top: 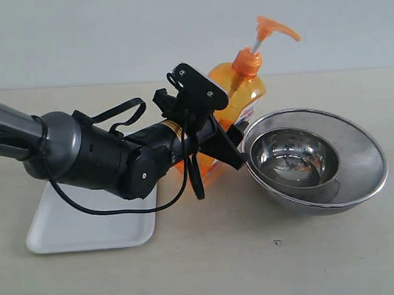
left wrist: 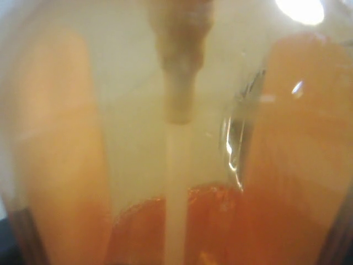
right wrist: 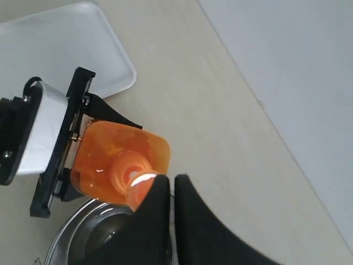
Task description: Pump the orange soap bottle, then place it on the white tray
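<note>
Left gripper (top: 223,125) clamped round orange soap bottle (top: 245,86) body, bottle tilted between white tray (top: 89,234) and nested steel bowls (top: 357,144), off the tray. Right gripper (right wrist: 172,193) jaws pinched together, empty, over pump head (top: 273,28); whether they touch it is hard to tell

The orange soap bottle (top: 245,92) is masked below its shoulder by the left arm (top: 86,152) and blurred in the left wrist view. The white tray (top: 89,234) is partly covered likewise.
</note>
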